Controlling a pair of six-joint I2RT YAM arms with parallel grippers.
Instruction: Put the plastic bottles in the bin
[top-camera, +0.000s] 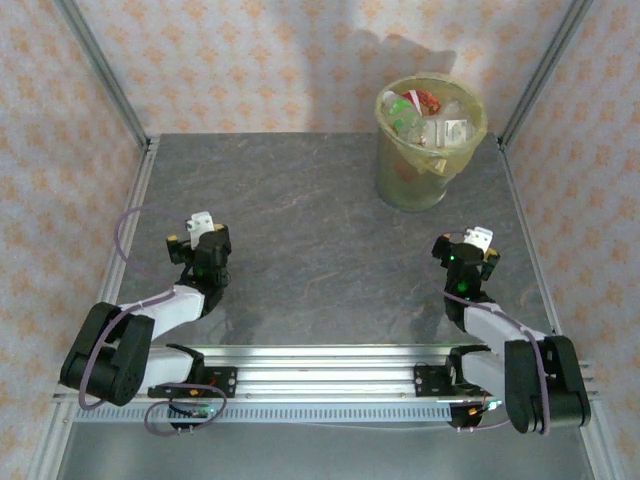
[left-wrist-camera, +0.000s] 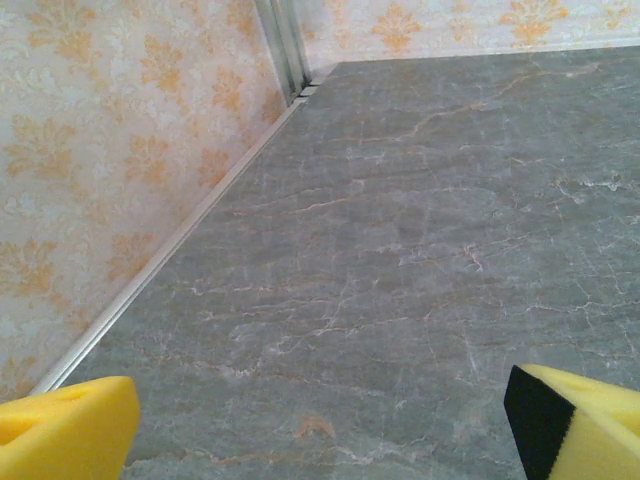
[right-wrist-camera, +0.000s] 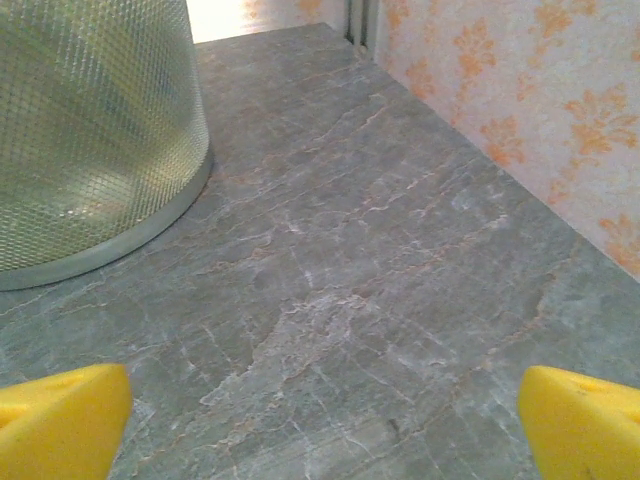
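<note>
- Ahead of the right claw (top-camera: 470, 243) and off to its left: the bin (top-camera: 405, 185), round, tapered, pale yellow-green, lined with a translucent bag, upright on the surface (top-camera: 300, 200). It is near this claw but not touching it.
- Plastic bottles (top-camera: 428, 112): heaped inside the bin, reaching about to the rim. Green, red and white labels can be made out; the count cannot be told.
- Right claw, state: wide, yellow pads (right-wrist-camera: 60, 420) far apart, bare surface between them, holding nothing.
- Left claw (left-wrist-camera: 320, 440), state: wide, bare surface between its pads, holding nothing. The bin stands well apart from it, far ahead and to its right.
- Both claws: low over the surface, close to their own arm bases.
- Step in hand (judgement): loading looks finished or all but finished. Every bottle that can be made out lies in the bin, and neither claw is set up over anything to grasp.
- Next move (judgement): if a bottle lies beyond what the cameras take in, the nearer claw would have to reach it, close across its body, lift it above the rim and let go over the middle of the mouth. The heap is high, so an off-centre drop could roll off. Otherwise, parking the arms is all that is called for.
</note>
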